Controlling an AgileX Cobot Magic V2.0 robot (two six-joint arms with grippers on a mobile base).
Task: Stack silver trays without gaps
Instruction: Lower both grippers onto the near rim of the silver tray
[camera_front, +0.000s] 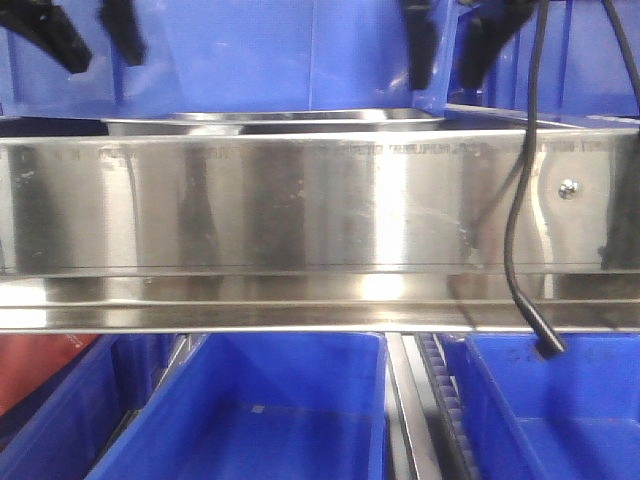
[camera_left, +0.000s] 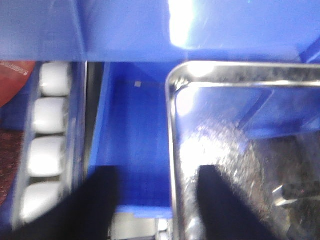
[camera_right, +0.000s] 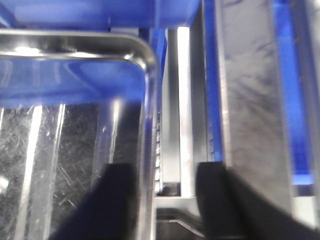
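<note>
A shiny silver tray (camera_front: 280, 120) lies behind the steel rail, with only its rim showing in the front view. In the left wrist view the tray (camera_left: 240, 125) fills the right side. My left gripper (camera_left: 157, 175) is open and straddles the tray's left rim, one finger over the tray floor and the other over a blue bin. In the right wrist view the tray (camera_right: 65, 100) fills the left side. My right gripper (camera_right: 162, 172) is open astride the tray's right rim. Both grippers hang above the tray in the front view, the left gripper (camera_front: 95, 45) and the right gripper (camera_front: 450, 55).
A broad brushed-steel shelf rail (camera_front: 300, 210) with a screw (camera_front: 568, 187) spans the front. Blue bins (camera_front: 260, 420) sit below it and more stand behind the tray. A black cable (camera_front: 520, 250) dangles at the right. White rollers (camera_left: 47, 145) run left of the tray.
</note>
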